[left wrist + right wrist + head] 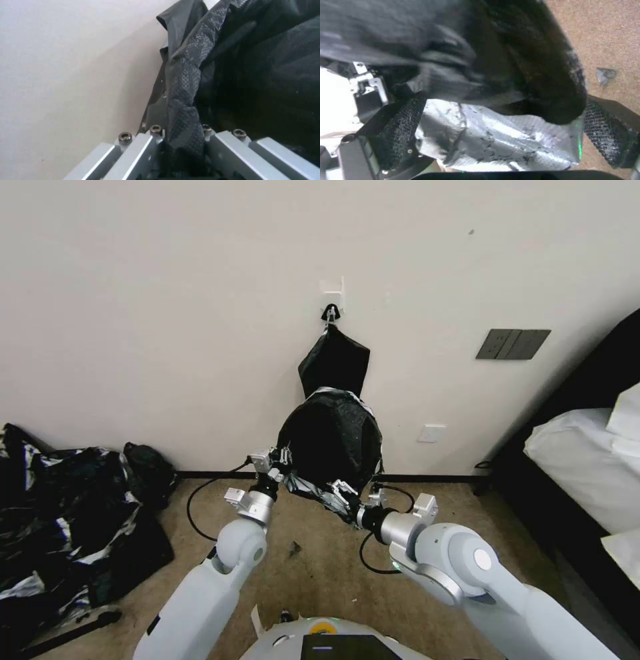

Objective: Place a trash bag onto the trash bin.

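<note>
The trash bag [331,441], thin and glossy black, hangs open in front of the wall, its round mouth towards me. My left gripper [283,459] grips the bag's left edge. In the left wrist view this gripper [182,143] is shut on a twisted fold of the trash bag [186,95]. My right gripper [345,495] sits at the lower right edge of the mouth. In the right wrist view its fingers [398,125] stand wide apart, and silvery-black plastic of the bag [500,140] lies loosely between them. The trash bin is out of view.
A knot-topped bundle of black bags [335,359] hangs from a wall hook just above. A big black-and-silvery heap of plastic [63,527] covers the floor at left. A bed [587,453] stands at right. A small scrap [294,547] lies on the carpet.
</note>
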